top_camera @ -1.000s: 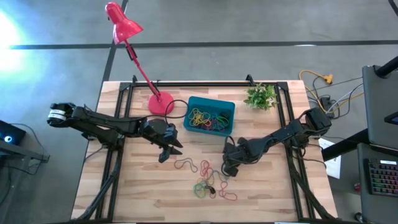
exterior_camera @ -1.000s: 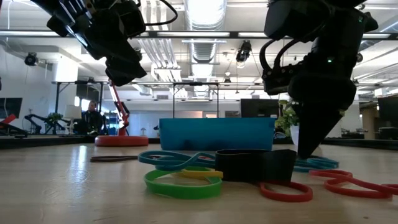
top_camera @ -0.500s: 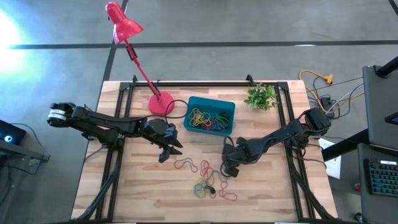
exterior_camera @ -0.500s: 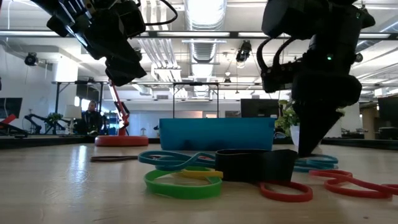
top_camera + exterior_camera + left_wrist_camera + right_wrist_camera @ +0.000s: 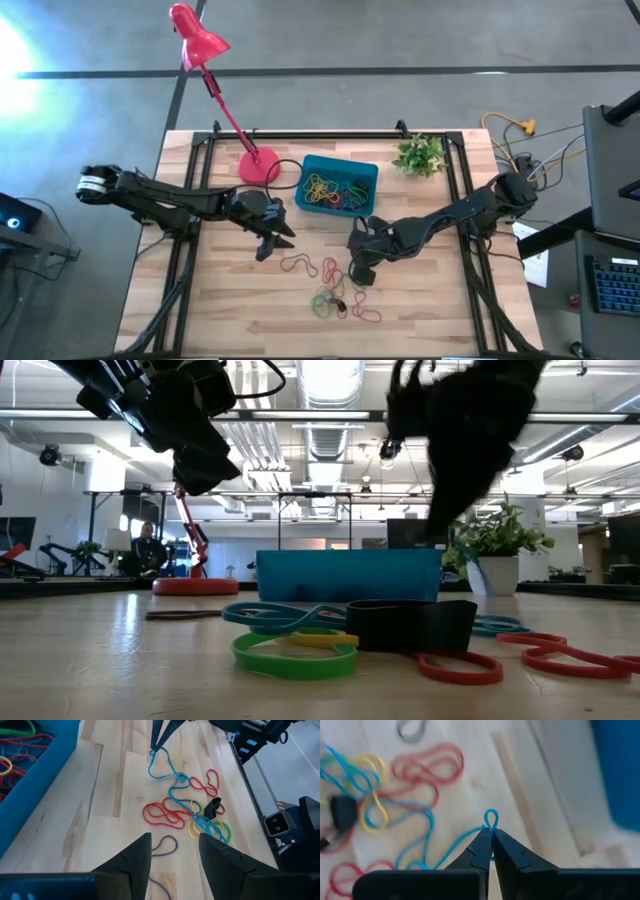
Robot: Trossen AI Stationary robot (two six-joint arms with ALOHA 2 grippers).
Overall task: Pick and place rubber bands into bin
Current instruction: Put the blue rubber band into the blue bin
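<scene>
Right gripper [image 5: 489, 842] pinched fully closed on one end loop of a thin teal elastic rubber band [image 5: 172, 782], lifted off the wooden tabletop [image 5: 220, 300], the rest trailing down into the tangle of red, yellow, green and black rubber bands [image 5: 340, 295]. Left gripper [image 5: 172, 855] hovering partly open, empty, near the small rectangular teal-blue plastic bin [image 5: 337, 187], already holding several bands. Light, limp, stretchy stuff; likely to drag neighbours or snap free under tension. Best pinched at a free loop end, clear of the tangle.
</scene>
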